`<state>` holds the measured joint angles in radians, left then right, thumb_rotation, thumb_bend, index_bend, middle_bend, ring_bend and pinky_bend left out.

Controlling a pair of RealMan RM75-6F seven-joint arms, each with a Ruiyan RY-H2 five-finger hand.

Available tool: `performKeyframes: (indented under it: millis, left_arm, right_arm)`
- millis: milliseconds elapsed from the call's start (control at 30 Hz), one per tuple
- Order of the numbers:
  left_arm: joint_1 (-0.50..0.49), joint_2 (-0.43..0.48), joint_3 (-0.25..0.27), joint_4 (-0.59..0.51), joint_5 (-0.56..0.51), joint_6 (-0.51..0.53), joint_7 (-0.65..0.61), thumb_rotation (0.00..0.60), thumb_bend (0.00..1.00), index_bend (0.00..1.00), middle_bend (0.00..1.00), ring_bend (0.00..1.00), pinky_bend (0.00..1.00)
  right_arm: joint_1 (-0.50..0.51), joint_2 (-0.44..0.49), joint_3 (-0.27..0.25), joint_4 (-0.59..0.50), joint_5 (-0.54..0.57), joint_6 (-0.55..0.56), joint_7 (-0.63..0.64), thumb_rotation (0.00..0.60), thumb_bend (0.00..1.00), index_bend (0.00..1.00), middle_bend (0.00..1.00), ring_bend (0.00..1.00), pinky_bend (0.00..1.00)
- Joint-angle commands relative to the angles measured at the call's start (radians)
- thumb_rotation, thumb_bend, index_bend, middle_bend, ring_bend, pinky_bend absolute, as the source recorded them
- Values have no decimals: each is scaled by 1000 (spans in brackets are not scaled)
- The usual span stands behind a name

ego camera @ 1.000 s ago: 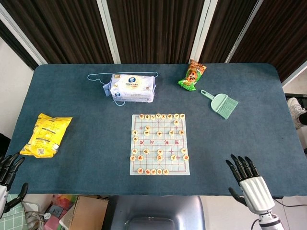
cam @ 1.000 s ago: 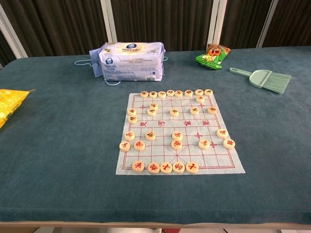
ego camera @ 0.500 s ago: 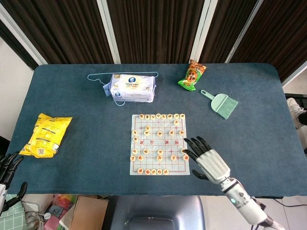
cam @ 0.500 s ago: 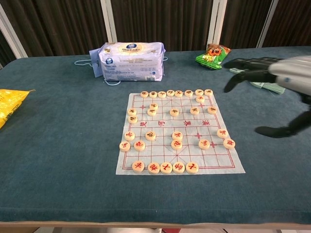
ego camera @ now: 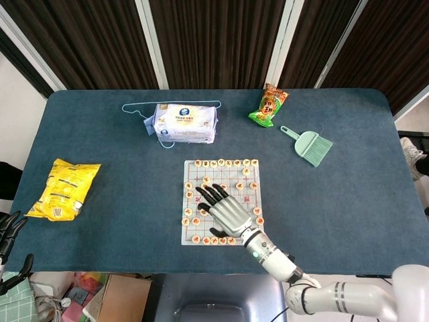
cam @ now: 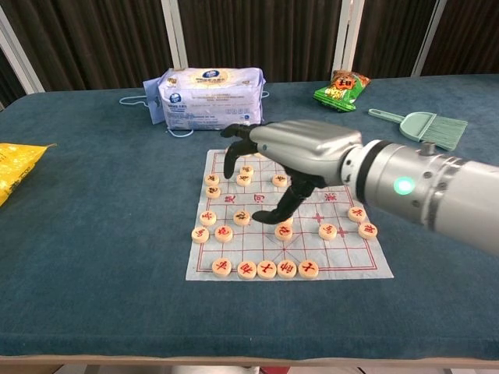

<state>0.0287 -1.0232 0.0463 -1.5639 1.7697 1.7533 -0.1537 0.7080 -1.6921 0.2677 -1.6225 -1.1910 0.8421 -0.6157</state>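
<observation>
Head view: the right hand (ego camera: pixel 226 210) hovers over the chess board (ego camera: pixel 258 236), fingers spread and holding nothing, tips toward the board's left-centre. The chess pieces (ego camera: pixel 190 220) lie in rows on the sheet, several hidden beneath the palm. The left hand (ego camera: pixel 9 231) sits at the table's near left corner, off the surface; it is open and holding nothing. A yellow snack bag (ego camera: pixel 64 189), tissue pack (ego camera: pixel 185 123), green snack packet (ego camera: pixel 270 106) and small brush (ego camera: pixel 310 145) lie well apart from the board.

Chest view: the right hand (cam: pixel 292 154) is raised above the board, fingertips (cam: pixel 231 165) pointing left, well above the pieces (cam: pixel 244 179) — not touching. Judgement: the discs are light, hard and smooth, best pinched at opposite edges; the thin sheet may slide.
</observation>
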Motion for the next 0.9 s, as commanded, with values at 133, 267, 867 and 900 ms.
performKeyframes:
  millis: [133,267,867,900]
  left_arm:
    - [1,2,3,4,3,2,-6,600,457,0,0,0,62]
    - [3,3,3,6,5,7,-11,600,456,0,0,0,62]
    - [11,5,4,12,13,27,-22,600,456,0,0,0,62]
    - [11,5,5,13,14,26,-23,600,456,0,0,0,62]
  right_arm:
    - [92,-138,11,150,92,-12,-52,600,431,455,0,0,0]
    - [117,-166,-1,186,117,-2,-65,600,431,465,0,0,0]
    - [158,-203,-66,260,153,35,-95,600,431,525,0,0,0]
    - [160,-206,-66,264,155,37,-95,600,431,533,0,0,0]
